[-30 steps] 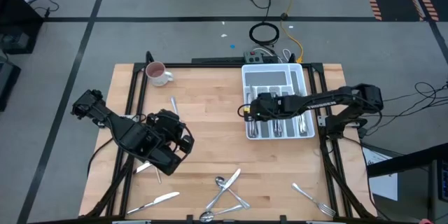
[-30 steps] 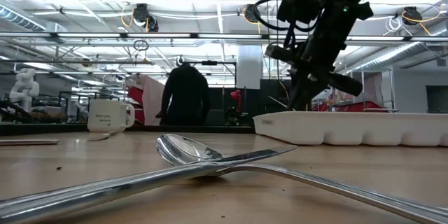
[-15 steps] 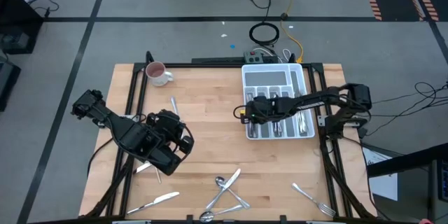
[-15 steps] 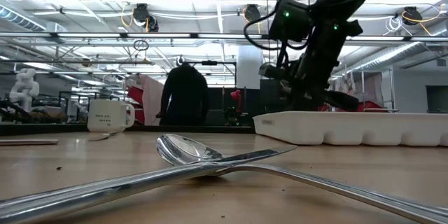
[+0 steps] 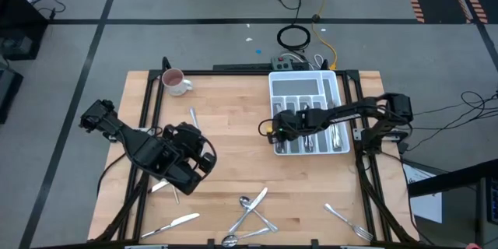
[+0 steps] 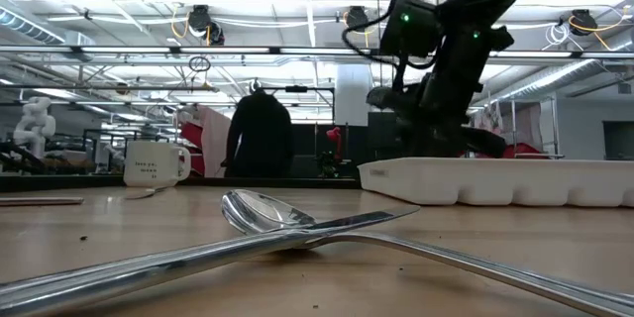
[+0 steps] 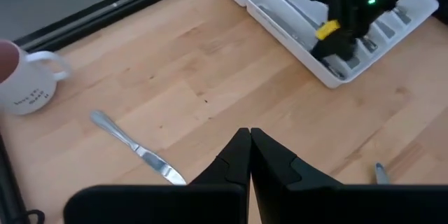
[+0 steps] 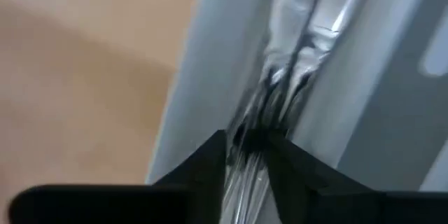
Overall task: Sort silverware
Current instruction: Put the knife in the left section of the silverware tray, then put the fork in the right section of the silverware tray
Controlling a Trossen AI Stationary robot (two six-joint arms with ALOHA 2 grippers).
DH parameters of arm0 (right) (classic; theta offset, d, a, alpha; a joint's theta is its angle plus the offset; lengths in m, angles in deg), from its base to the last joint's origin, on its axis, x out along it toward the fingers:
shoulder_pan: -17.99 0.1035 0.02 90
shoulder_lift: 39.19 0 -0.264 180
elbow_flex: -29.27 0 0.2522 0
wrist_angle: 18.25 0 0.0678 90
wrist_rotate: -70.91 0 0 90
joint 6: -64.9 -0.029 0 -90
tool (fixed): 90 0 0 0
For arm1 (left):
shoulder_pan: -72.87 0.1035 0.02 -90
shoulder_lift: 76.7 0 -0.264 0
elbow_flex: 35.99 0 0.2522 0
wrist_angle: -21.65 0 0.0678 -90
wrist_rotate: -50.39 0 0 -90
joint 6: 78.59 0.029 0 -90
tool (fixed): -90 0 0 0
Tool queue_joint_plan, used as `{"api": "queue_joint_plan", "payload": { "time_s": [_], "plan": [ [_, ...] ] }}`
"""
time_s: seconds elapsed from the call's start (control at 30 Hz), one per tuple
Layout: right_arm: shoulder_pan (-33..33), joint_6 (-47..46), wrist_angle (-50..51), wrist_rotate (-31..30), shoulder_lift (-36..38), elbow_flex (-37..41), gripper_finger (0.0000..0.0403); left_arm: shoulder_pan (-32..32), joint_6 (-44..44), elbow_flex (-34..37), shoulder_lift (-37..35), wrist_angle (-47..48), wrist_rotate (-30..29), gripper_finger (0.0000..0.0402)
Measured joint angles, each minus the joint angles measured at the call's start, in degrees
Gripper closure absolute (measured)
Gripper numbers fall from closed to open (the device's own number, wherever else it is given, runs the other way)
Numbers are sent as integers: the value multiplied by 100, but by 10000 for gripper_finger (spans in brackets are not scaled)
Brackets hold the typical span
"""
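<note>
Silverware (image 8: 276, 77) between right end effector (image 8: 246, 155) fingers

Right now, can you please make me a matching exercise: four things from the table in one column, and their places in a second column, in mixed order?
Things:
1. mug
2. cutlery tray
3. left gripper
4. right gripper

Places:
A. over the bare wood at the table's left half, jaws shut
B. far left corner of the table
C. far right part of the table
D. low over the tray's leftmost slot, above silverware lying in it

Right pairs: 1-B, 2-C, 3-A, 4-D
</note>
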Motion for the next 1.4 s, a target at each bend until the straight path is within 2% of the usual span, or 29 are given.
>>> {"api": "queue_joint_plan", "payload": {
  "time_s": [0.17,0.3,0.43,0.57,0.8,0.9,1.03,1.2,1.4],
  "plan": [
    [11,879,344,57,405,-201,251,92,233,0,-2,0,71,382],
    [72,1599,816,302,959,-454,219,150,491,0,-2,-2,104,373],
    [436,2003,1770,110,1498,-894,209,218,634,0,-2,0,114,370],
    [1167,2046,2969,-223,1780,-1252,214,313,878,0,-2,-16,185,370],
    [3009,841,3481,-177,1646,-1269,215,576,2575,0,-2,-725,1279,369],
    [3734,-15,3701,-177,1541,-1267,214,671,2985,-2,65,-1136,1322,369],
    [4598,-1164,3906,-151,1344,-1267,214,826,3022,-2,209,-1418,1163,369],
    [5400,-2076,3900,399,812,-1265,214,1036,3069,-2,460,-1482,1174,369],
    [5950,-2414,3367,1072,225,-1264,213,1156,3740,-2,773,-1741,1770,369]
  ]
}}
